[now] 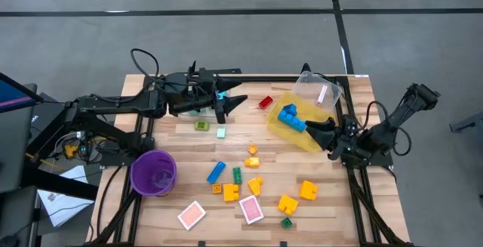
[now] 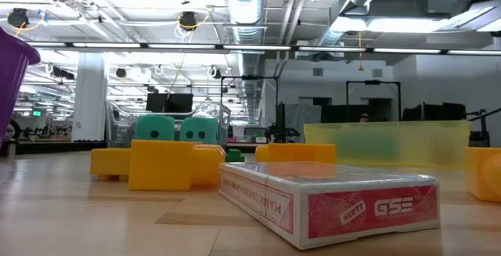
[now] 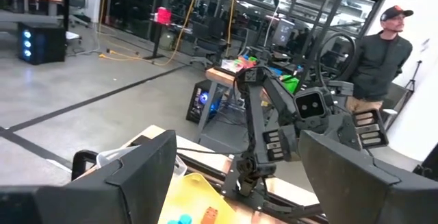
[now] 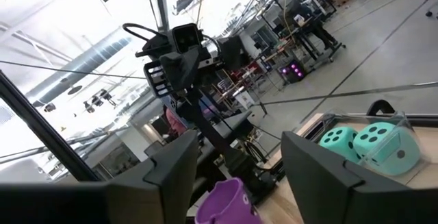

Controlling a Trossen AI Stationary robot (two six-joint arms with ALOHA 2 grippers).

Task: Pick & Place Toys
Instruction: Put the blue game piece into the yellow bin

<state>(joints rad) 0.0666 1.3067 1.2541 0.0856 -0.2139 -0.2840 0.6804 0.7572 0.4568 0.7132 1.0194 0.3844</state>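
Seen from above, a wooden table (image 1: 332, 217) carries scattered toy bricks: about seven yellow or orange ones (image 1: 308, 190), one loose blue (image 1: 216, 171), four small green, one red (image 1: 266, 102), plus two pink cards (image 1: 251, 209) and a purple cup (image 1: 154, 173). A yellow bin (image 1: 283, 126) holds blue bricks (image 1: 290, 118). The right gripper (image 1: 311, 127) hovers well above the bin; the left gripper (image 1: 235, 102) waits at the far side. At table height, a pink card box (image 2: 329, 201) fills the foreground. In the left wrist view, the fingers (image 3: 147, 172) are spread wide and empty. In the right wrist view, the fingers (image 4: 174, 169) are parted with nothing held, and two cyan dice (image 4: 373, 142) are seen. The right gripper is high enough to withdraw without catching the bin.
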